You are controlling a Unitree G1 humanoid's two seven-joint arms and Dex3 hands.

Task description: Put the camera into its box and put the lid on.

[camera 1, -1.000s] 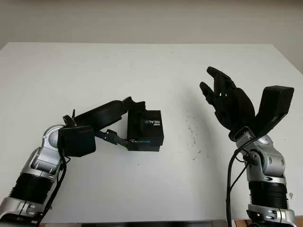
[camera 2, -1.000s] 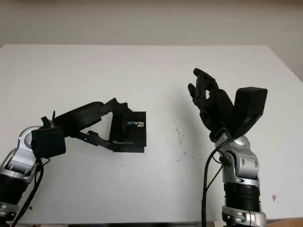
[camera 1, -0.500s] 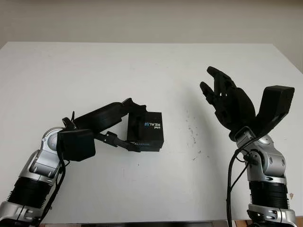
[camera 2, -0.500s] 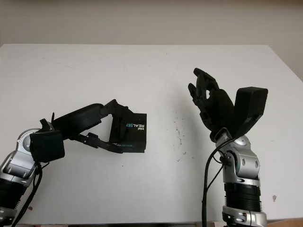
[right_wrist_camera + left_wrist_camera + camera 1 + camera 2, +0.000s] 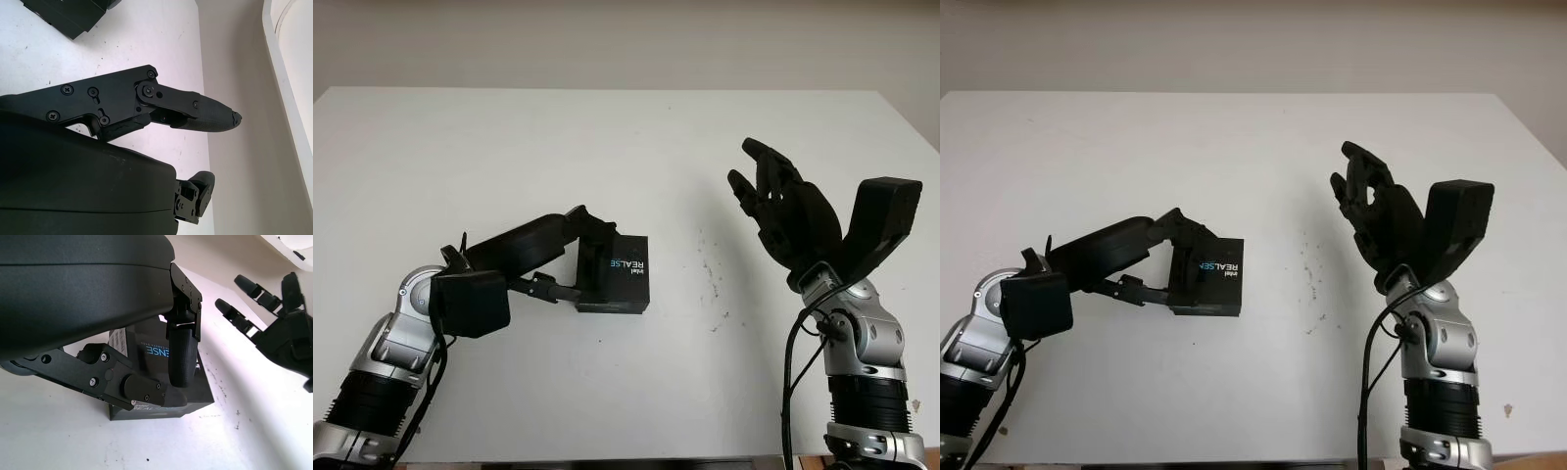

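The black box (image 5: 617, 274), lid on and printed with white and blue lettering, is being grasped by the left robot hand (image 5: 576, 257) on the white desk (image 5: 607, 147): fingers are being laid over its top and near side, with the thumb pressed along its front. From the left wrist view one finger (image 5: 181, 357) is being seen draped down across the lid's lettering, and a label on the box's side is being shown there that the head views are not giving. Whether the camera is inside cannot be told.

The right robot hand (image 5: 778, 201) is being held released, raised above the desk well to the right of the box, palm turned toward it. In the right wrist view a corner of the box (image 5: 68, 14) is being caught beyond that hand's fingers.

Small dark specks (image 5: 710, 269) are being seen on the desk between the box and the right robot hand. Nothing else is standing between them. Bare desk is lying open beyond both hands toward the far edge, and in front of the box toward the near edge.
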